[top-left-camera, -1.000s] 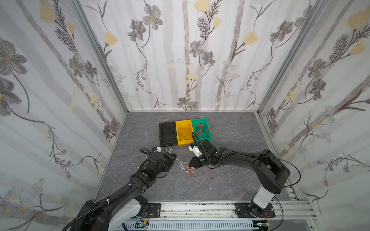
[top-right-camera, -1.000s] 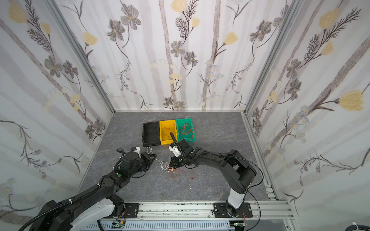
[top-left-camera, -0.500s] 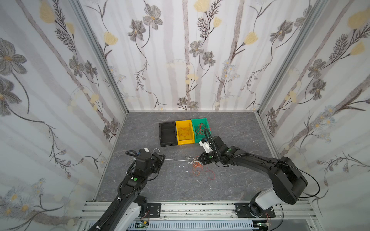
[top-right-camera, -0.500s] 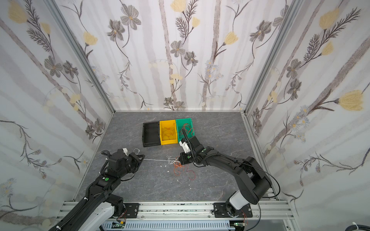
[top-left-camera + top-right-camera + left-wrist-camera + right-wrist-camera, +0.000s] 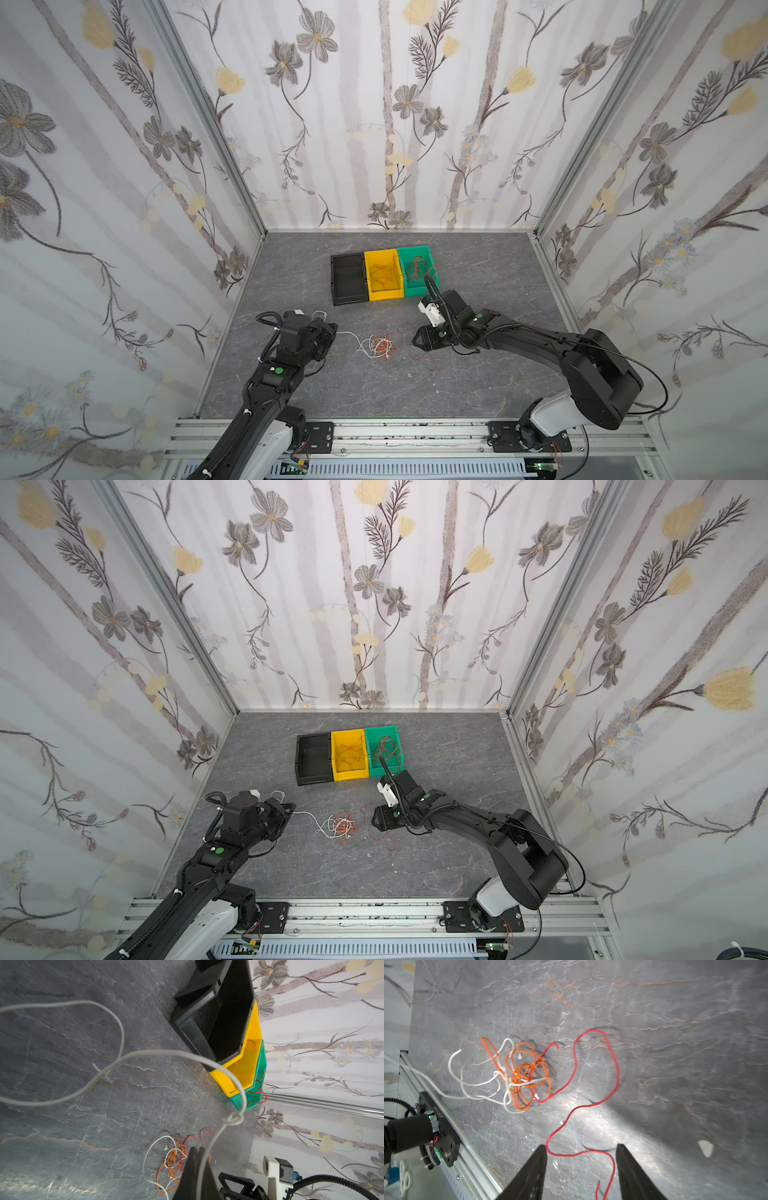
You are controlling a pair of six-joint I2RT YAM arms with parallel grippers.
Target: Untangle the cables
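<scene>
White, orange and red, all spaghetti-thin: the clump of cables (image 5: pixel 380 345) sits on the table (image 5: pixel 478 374), about mid-width and nearer the front edge than the back.

One white cable (image 5: pixel 348 335) leads out of it toward the left edge. Its drawn-out part runs roughly parallel to the front edge and ends in the left gripper (image 5: pixel 197 1149), which is pressed together and pinching it. The free end past that loops around and has a small knot (image 5: pixel 233 1120) of its own.

A red cable (image 5: pixel 613 1064) snakes out the opposite way, toward the right and front, lying slack. The right gripper (image 5: pixel 580 1147) hovers over its tail with fingers spread, holding nothing.

Looks like the step is teasing the white one free. I'd drop the right gripper onto the orange loops to pin them, then pull left, slow and low, along the strand's own line. Otherwise I reckon the whole clump just drags along.

Near the back edge, the black bin (image 5: pixel 333 278), yellow bin (image 5: pixel 380 252) and green bin (image 5: pixel 413 249) stand side by side.
</scene>
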